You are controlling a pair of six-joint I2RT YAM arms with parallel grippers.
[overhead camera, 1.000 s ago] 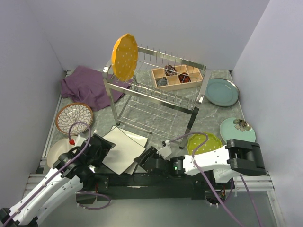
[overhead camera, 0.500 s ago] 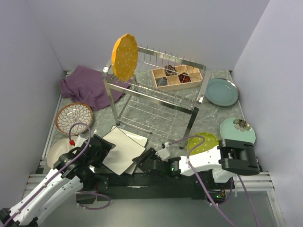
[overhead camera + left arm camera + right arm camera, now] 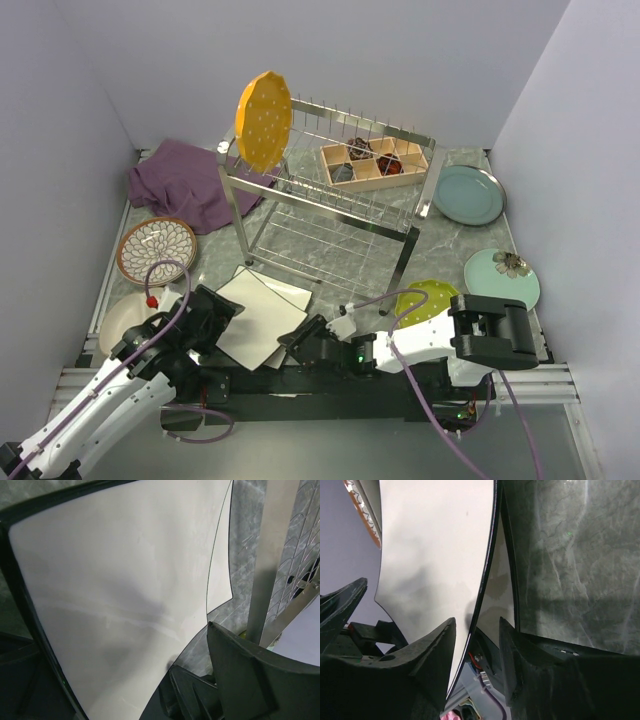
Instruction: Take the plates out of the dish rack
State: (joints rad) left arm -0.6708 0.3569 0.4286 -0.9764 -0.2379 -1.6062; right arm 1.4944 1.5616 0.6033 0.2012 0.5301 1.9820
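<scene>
The silver dish rack [image 3: 330, 205] stands mid-table with an orange round plate [image 3: 263, 120] upright at its left end. Two cream square plates [image 3: 262, 312] lie stacked near the front edge. My left gripper [image 3: 218, 308] is open at their left edge; the top plate [image 3: 115, 580] covers one finger, and the other finger [image 3: 245, 675] stands beside the plate's corner. My right gripper [image 3: 297, 335] is open, its jaws straddling the top plate's right edge [image 3: 482, 590] without touching. On the table lie teal-grey [image 3: 468, 193], mint flowered [image 3: 500, 272], yellow-green [image 3: 428, 298], brown-rimmed patterned [image 3: 155, 248] and cream round [image 3: 118, 325] plates.
A wooden compartment box [image 3: 373, 163] sits on the rack's right half. A purple cloth [image 3: 185, 180] lies at the back left. Grey walls close in on three sides. The square plates overhang the black base at the near edge.
My right arm has slid left, bringing its jaws onto the square plate's edge and covering more of the yellow-green plate. The left arm has not moved.
</scene>
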